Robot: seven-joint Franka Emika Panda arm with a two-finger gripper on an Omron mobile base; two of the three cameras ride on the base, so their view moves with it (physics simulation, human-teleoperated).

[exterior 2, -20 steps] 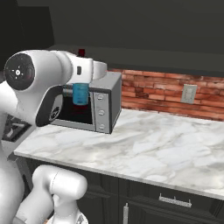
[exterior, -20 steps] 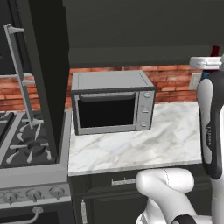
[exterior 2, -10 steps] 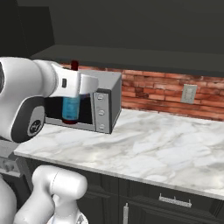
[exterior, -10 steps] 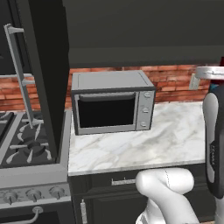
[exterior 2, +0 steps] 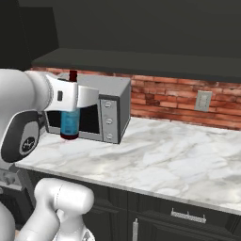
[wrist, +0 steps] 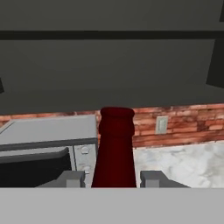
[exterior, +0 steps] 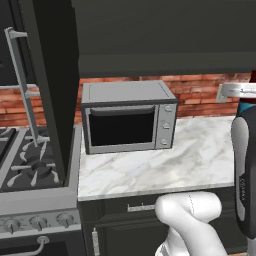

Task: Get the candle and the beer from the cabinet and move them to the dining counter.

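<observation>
My gripper (exterior 2: 71,100) is shut on the beer (exterior 2: 69,123), a dark red bottle with a blue label, and holds it upright in the air in front of the microwave. In the hand view the bottle's neck (wrist: 115,148) rises between my two fingertips (wrist: 71,178). At the right edge of the left base view the gripper (exterior: 243,92) shows with a bit of the blue label (exterior: 248,107) under it. The black cabinet (exterior 2: 141,33) hangs above the counter, its door (exterior: 52,80) swung open on the left. The candle and the dining counter are out of view.
A grey microwave (exterior: 127,122) stands on the marble kitchen counter (exterior 2: 160,160) against a brick wall with a socket (exterior 2: 203,100). A gas stove (exterior: 30,170) lies to the left under the open door's silver handle (exterior: 22,85). Dark drawers run below the counter.
The arm has swung with the beer in its grip: in the right base view the bottle has come lower and a little left. In the left base view the hand has slid to the right edge.
</observation>
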